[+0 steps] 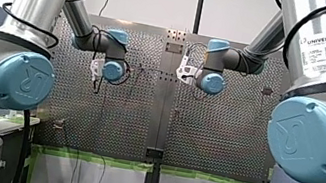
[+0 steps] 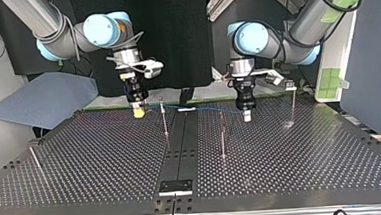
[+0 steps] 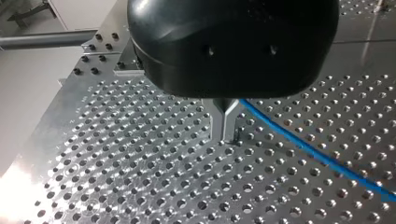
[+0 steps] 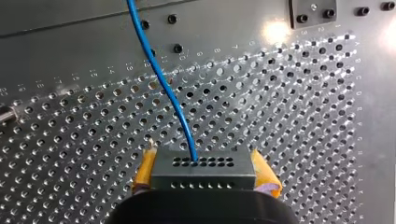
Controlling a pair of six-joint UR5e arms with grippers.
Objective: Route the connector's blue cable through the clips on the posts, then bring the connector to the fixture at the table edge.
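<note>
My right gripper [image 4: 203, 179] has yellow pads and is shut on a grey connector [image 4: 203, 169]. The blue cable [image 4: 161, 81] leaves the connector's face and runs away over the perforated plate. At the top view's left this right gripper [image 2: 138, 112] hangs just above the table's far edge. The blue cable [image 2: 206, 109] stretches from there to my left gripper [image 2: 247, 116]. My left gripper [image 3: 225, 133] has its metal fingers pressed together just above the plate, and the blue cable [image 3: 308, 147] comes out from behind them. Thin posts [image 2: 164, 118] [image 2: 223, 138] stand between the two grippers.
Two more posts [image 2: 293, 106] [image 2: 35, 161] stand near the table's sides. A black strip [image 2: 180, 143] runs down the middle to a small fixture [image 2: 175, 187] at the near edge. A small white piece [image 2: 186, 108] lies at the strip's far end.
</note>
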